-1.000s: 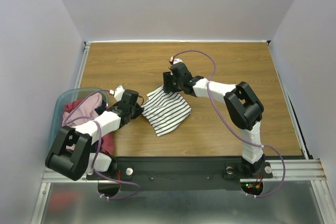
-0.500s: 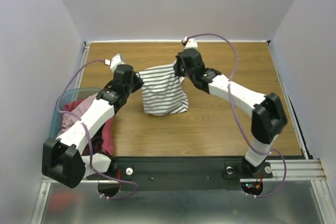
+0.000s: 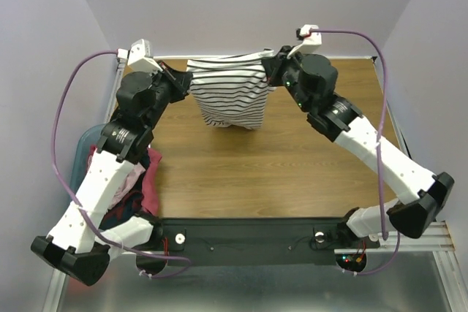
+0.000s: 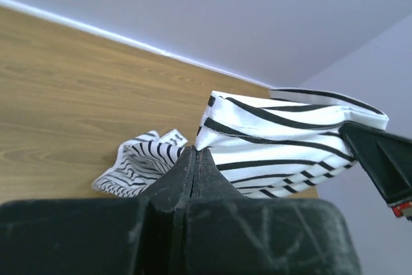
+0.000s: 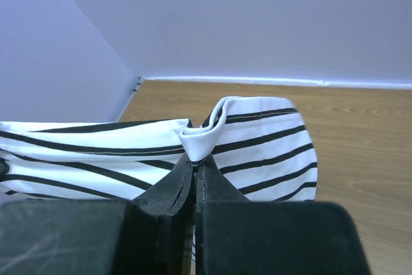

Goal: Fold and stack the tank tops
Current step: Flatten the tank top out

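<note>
From above, the white black-striped tank top (image 3: 230, 96) hangs stretched between both arms over the far part of the wooden table (image 3: 292, 173). The left gripper (image 3: 184, 80) and right gripper (image 3: 272, 67) each pinch an upper corner. Pink and dark red tops (image 3: 146, 180) lie heaped in the blue tub (image 3: 82, 144).

Left wrist: jaws clamped on a striped hem, and the cloth's crumpled lower end appears to rest on the wood.

Right wrist: jaws pinched on a folded striped edge.

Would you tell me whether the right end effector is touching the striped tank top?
Touching. The right wrist view shows the right end effector pinching a fold of the striped tank top.
</note>
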Robot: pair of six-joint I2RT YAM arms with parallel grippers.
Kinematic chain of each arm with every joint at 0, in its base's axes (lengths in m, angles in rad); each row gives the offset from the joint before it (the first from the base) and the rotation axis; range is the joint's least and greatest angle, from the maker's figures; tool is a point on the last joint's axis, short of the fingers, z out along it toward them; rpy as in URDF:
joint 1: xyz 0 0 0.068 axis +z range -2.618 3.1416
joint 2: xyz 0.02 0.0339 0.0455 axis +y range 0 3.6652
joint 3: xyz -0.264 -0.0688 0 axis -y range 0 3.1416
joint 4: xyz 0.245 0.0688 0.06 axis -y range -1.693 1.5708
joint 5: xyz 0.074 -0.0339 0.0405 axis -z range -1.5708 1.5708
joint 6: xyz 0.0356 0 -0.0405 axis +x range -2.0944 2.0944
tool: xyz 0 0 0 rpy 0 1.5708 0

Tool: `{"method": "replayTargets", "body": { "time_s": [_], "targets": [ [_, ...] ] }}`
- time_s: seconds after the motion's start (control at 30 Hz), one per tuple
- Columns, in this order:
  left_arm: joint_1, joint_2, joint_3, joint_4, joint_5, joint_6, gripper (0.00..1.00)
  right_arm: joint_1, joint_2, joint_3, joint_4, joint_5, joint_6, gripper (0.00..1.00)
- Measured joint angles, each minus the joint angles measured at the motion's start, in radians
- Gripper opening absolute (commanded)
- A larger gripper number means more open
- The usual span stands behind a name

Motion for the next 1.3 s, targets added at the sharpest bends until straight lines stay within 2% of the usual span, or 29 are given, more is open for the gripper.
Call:
{"method": "replayTargets", "body": {
  "time_s": [0.17,0.33,0.57,0.93,1.1,1.3],
  "targets": [
    [-0.019,-0.069,0.03,0.017,0.117,0.053,0.0,0.001,-0.119,0.001,-0.005,-0.044,-0.027,0.01],
    [-0.035,-0.087,0.144,0.042,0.212,0.077,0.0,0.005,-0.216,0.038,-0.006,-0.092,-0.039,0.0],
    [-0.042,-0.025,0.296,0.074,0.259,0.071,0.0,0.012,-0.226,0.166,-0.001,-0.111,-0.08,0.0],
    [-0.033,0.185,0.275,0.065,0.188,0.032,0.0,-0.019,-0.014,0.159,-0.042,0.125,-0.194,0.01],
    [-0.067,0.202,0.24,0.056,0.184,0.016,0.0,-0.159,0.152,0.297,-0.052,0.04,-0.159,0.01],
    [-0.103,0.183,0.185,0.067,0.099,-0.018,0.0,-0.191,0.378,0.547,-0.077,-0.124,-0.106,0.01]
  ]
}}
